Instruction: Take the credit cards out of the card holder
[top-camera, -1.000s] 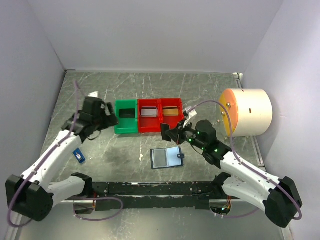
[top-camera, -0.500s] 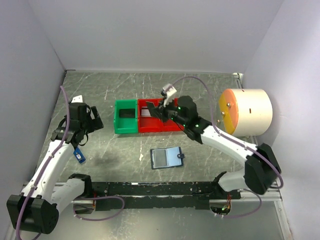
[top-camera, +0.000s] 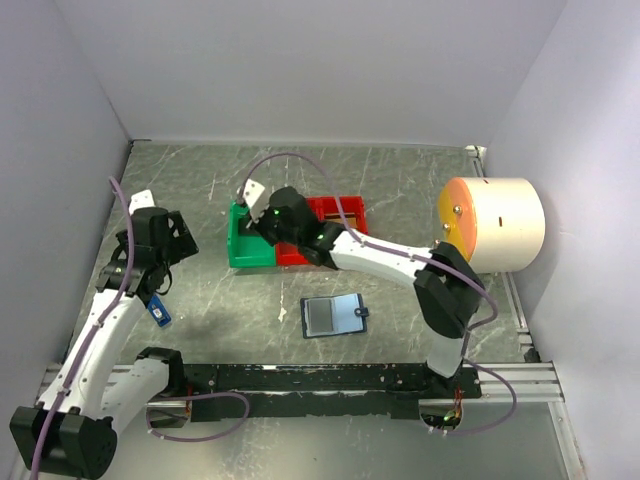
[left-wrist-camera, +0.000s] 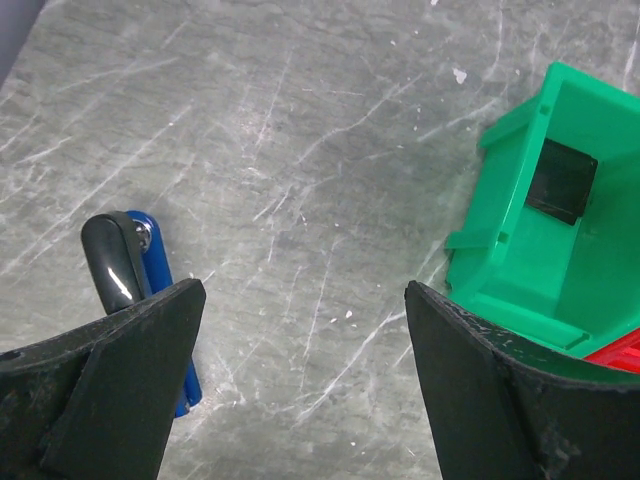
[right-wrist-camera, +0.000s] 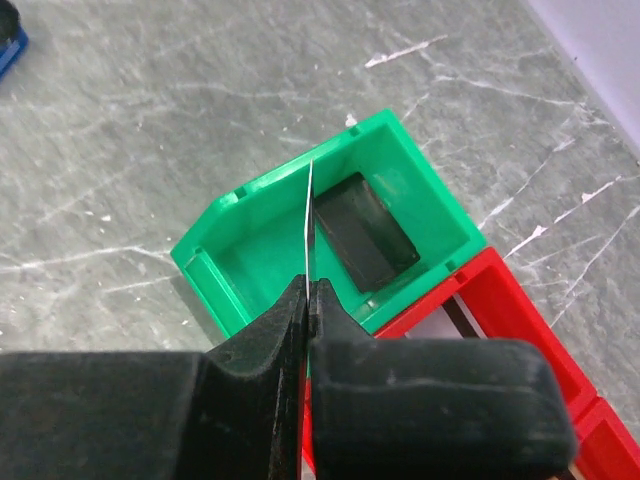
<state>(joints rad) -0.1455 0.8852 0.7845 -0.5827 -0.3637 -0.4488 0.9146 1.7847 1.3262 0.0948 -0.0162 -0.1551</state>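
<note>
Above the green bin (right-wrist-camera: 252, 258), the right gripper (right-wrist-camera: 308, 300) is pinching a thin card (right-wrist-camera: 309, 215) edge-on between closed jaws, and a dark card (right-wrist-camera: 365, 230) is lying on the bin's floor. Toward the near edge of the table (top-camera: 200, 180), the card holder (top-camera: 335, 316) is lying open. By the left edge, the left gripper (left-wrist-camera: 305, 340) is hanging with jaws spread wide, near a blue and black stapler.

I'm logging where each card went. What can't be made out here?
- Colour of the held card: edge-on in the right wrist view; right tool hides it from above.
- Contents of the red bins: right arm partly covers them from above.
- Pockets of the card holder: too small from above.
</note>
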